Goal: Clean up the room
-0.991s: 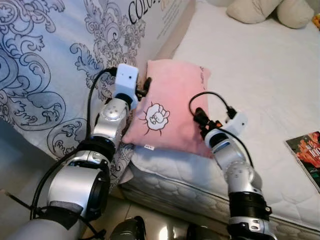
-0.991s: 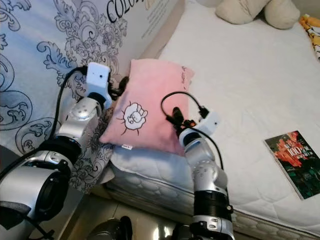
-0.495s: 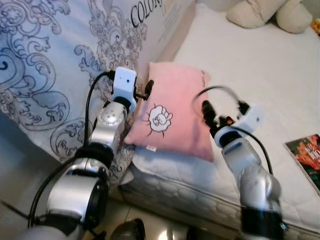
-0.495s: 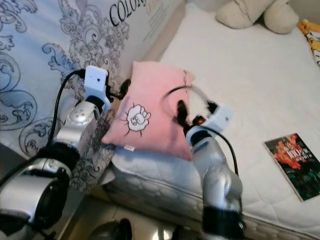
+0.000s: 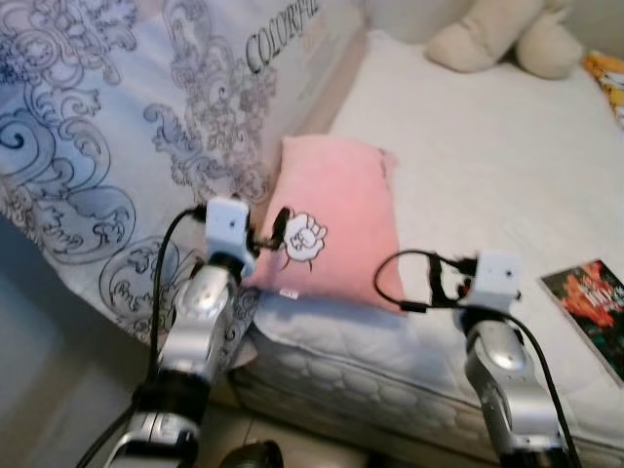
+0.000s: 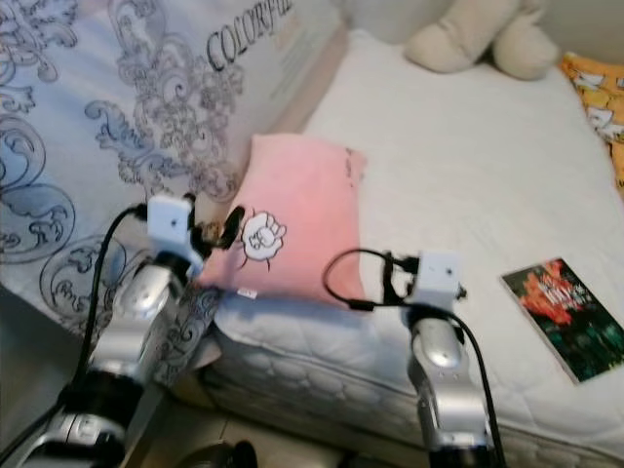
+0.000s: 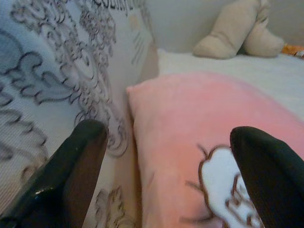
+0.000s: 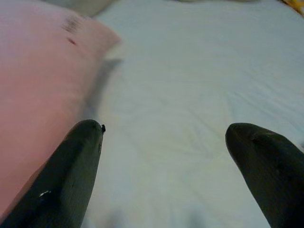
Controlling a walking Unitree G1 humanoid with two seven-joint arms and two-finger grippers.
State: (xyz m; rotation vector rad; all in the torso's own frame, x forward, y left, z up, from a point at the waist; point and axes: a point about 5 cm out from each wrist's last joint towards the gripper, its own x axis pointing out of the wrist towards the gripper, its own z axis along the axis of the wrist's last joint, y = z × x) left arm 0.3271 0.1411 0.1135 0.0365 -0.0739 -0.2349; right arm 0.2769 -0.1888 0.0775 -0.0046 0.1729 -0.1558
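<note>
A pink pillow (image 5: 336, 214) with a white cartoon patch lies on the white mattress (image 5: 487, 166), its left side against a patterned duvet (image 5: 117, 127). My left gripper (image 5: 268, 231) is open at the pillow's near left corner. In the left wrist view, the pillow (image 7: 199, 142) lies just ahead of the spread fingers (image 7: 80, 161). My right gripper (image 5: 441, 278) is open over the mattress, just right of the pillow's near right corner. In the right wrist view, its fingers (image 8: 76, 161) stand wide apart above bare sheet, with the pillow (image 8: 33, 85) to one side.
A book with a dark, red-flowered cover (image 5: 595, 302) lies on the mattress at the right. A beige plush toy (image 5: 497, 44) sits at the head of the bed. An orange cloth (image 6: 595, 97) shows at the far right. The bed's near edge (image 5: 390, 390) drops to the floor.
Both grippers have drawn back from the pillow's sides to its near corners, and the right one has swung off the pillow. The pillow still lies on the bed. The camera has shifted.
</note>
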